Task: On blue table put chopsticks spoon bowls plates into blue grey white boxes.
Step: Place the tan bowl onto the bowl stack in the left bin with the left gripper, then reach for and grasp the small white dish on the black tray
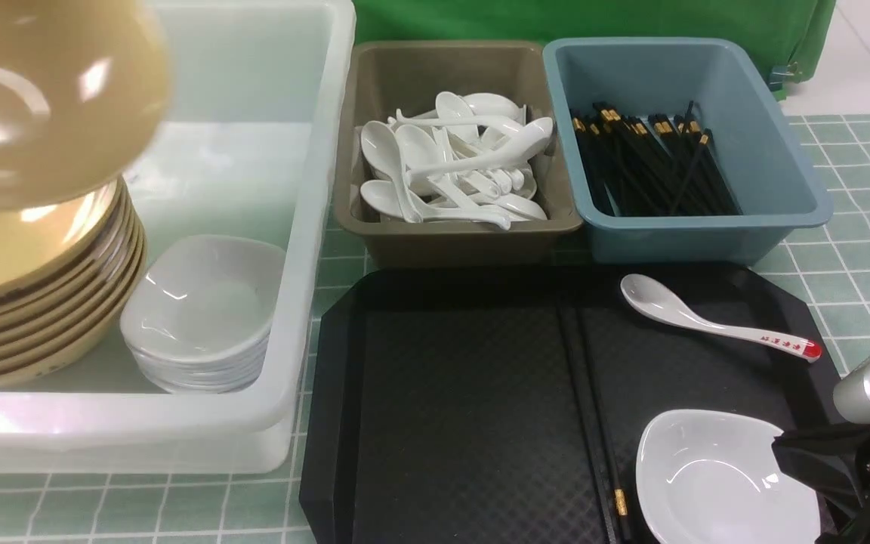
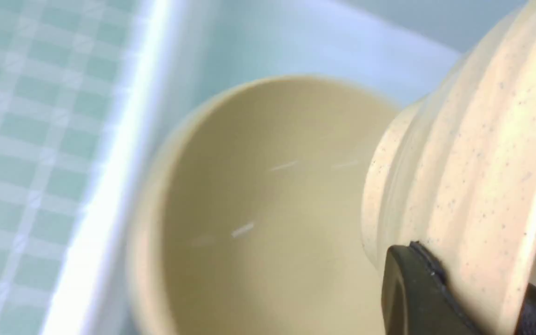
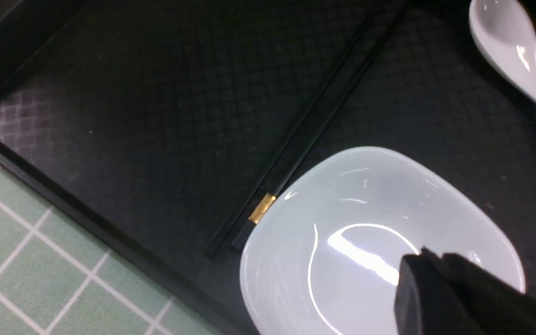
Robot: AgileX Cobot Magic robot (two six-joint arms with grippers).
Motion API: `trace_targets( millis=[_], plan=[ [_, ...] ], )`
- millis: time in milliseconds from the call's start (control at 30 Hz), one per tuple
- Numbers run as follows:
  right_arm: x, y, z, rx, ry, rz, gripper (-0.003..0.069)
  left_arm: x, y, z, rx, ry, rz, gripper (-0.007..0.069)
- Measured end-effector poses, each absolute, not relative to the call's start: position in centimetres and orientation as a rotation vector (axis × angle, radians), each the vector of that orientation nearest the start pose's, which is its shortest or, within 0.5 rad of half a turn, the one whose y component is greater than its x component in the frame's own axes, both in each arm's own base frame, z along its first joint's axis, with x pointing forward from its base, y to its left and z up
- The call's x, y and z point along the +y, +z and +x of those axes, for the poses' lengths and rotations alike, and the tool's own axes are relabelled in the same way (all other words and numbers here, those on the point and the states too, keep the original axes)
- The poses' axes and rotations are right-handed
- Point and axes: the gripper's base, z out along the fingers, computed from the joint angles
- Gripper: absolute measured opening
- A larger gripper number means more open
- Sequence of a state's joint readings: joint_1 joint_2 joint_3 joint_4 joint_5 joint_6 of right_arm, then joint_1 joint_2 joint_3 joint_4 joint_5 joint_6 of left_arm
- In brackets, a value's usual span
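Observation:
My left gripper (image 2: 482, 298) is shut on the rim of a tan bowl (image 1: 35, 98), one finger outside and one inside, and holds it tilted above a stack of tan bowls (image 1: 35, 302) in the white box (image 1: 314, 227). That gripper is outside the front view. On the black tray (image 1: 465, 393) lie a white bowl (image 1: 714, 483), black chopsticks (image 1: 590, 400) and a white spoon (image 1: 707, 321). My right gripper (image 3: 496, 288) is open, with one finger over the white bowl (image 3: 342, 232) and the other beyond its rim.
A stack of white bowls (image 1: 201, 317) sits beside the tan stack in the white box. The grey box (image 1: 374, 219) holds several white spoons (image 1: 458, 159). The blue box (image 1: 782, 166) holds several black chopsticks (image 1: 646, 166). Both stand behind the tray.

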State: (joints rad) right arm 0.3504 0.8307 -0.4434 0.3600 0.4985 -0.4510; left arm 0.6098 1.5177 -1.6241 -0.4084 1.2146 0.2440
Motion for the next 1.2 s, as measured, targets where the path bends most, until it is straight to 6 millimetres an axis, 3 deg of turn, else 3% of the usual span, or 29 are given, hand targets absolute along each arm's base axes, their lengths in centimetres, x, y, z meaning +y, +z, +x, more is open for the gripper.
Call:
trace_targets(
  millis=[300,367,500,600,733,800,867,1033,1200],
  plan=[
    [6.6,24.2,13.4,2.262,0.327,-0.623,0.0089,16.4,35.1,27.3,2.469,-0.126,-0.647,0.0026],
    [6.6,24.2,13.4,2.262,0.328,-0.623,0.0091,16.7,34.4,27.2,2.469,-0.087,-0.656,0.009],
    [6.6,24.2,13.4,2.267,0.34,-0.606,0.0096,16.8,34.4,27.3,2.454,-0.082,-0.682,0.0288],
    [6.7,24.2,13.4,2.276,0.354,-0.578,0.0101,16.4,34.6,27.1,2.462,-0.123,-0.722,0.0479],
    [6.7,24.1,13.3,2.294,0.36,-0.582,0.0134,15.9,35.8,25.8,2.502,-0.096,-0.73,0.0617],
    [6.7,23.8,13.1,2.333,0.362,-0.605,0.0185,15.4,36.7,25.2,2.485,-0.086,-0.717,0.0643],
    [6.7,23.3,13.1,2.406,0.35,-0.633,0.0262,14.3,38.9,23.7,2.425,-0.054,-0.686,0.0653],
    [6.3,23.0,13.8,2.552,0.269,-0.594,0.04,10.9,42.7,20.9,2.3,-0.05,-0.571,0.061],
    [6.2,22.0,15.0,2.658,0.208,-0.511,0.0476,4.3,46.5,18.1,2.109,-0.116,-0.21,0.0482]
  ],
)
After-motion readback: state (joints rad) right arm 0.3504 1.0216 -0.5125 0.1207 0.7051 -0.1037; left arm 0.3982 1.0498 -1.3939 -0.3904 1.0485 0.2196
